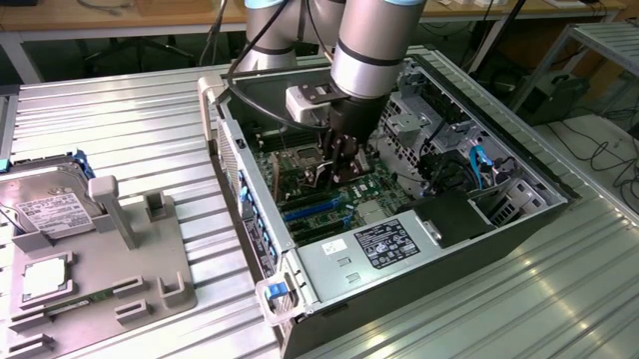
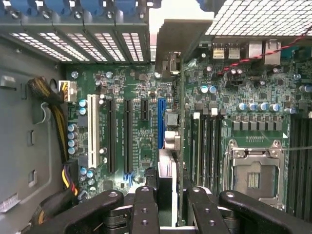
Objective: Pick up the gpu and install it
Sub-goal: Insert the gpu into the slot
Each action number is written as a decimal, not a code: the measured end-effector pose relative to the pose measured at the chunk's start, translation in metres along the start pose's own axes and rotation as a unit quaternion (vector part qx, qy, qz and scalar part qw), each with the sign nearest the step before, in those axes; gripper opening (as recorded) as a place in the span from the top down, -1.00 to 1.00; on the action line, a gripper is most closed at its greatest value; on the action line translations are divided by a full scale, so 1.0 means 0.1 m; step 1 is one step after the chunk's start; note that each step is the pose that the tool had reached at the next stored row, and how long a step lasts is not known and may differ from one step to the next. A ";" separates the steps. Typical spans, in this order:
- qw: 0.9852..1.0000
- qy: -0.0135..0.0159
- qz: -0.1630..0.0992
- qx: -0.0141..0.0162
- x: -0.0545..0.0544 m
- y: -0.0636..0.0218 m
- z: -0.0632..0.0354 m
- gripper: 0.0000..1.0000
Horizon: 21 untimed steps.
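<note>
- The claw (image 2: pixel 165 204) hangs inside the open computer case (image 1: pixel 519 176), its fingers (image 2: pixel 145 207) drawn in on the top edge of the gpu (image 2: pixel 176 146), which it pinches edge-on.
- In the exterior view the claw (image 1: pixel 337 166) sits near the middle of the case, just above the motherboard (image 1: pixel 345 202).
- The gpu is a thin, flat card standing upright; its metal bracket (image 2: pixel 171 44) points toward the slotted rear wall of the case (image 2: pixel 73 29) at 12 o'clock.
- The card's lower edge is over the board between the blue slot (image 2: pixel 161 124) and the memory slots (image 2: pixel 204 141); whether it is already touching a slot I cannot tell.
- I judge the card light and stiff but fragile: the board can flex or crack under side load, and the edge contacts scratch easily.
- The safest hold is the one shown, on the bare upper edge, with the card kept square to the slot and away from its components.
- At 3 o'clock in the wrist view lies the empty processor socket (image 2: pixel 256 170); at 9 o'clock a bundle of power cables (image 2: pixel 53 112).
- Outside the case, on the ribbed worktop (image 1: pixel 130 127) at 9 o'clock, a grey fixture tray (image 1: pixel 130 277) carries a hard drive (image 1: pixel 50 206).
</note>
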State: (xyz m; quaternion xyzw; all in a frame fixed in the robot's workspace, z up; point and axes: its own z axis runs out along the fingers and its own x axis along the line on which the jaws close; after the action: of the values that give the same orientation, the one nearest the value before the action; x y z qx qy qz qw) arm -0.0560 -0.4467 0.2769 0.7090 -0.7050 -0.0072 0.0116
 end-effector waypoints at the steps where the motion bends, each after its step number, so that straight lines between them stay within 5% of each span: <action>1: 1.000 0.000 0.000 0.000 0.01 0.000 0.008 0.44; 21: 1.000 0.000 -0.001 0.003 0.05 0.075 0.181 0.44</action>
State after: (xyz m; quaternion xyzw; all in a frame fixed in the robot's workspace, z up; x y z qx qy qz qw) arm -0.0640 -0.4517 0.2590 0.7095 -0.7047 -0.0052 0.0095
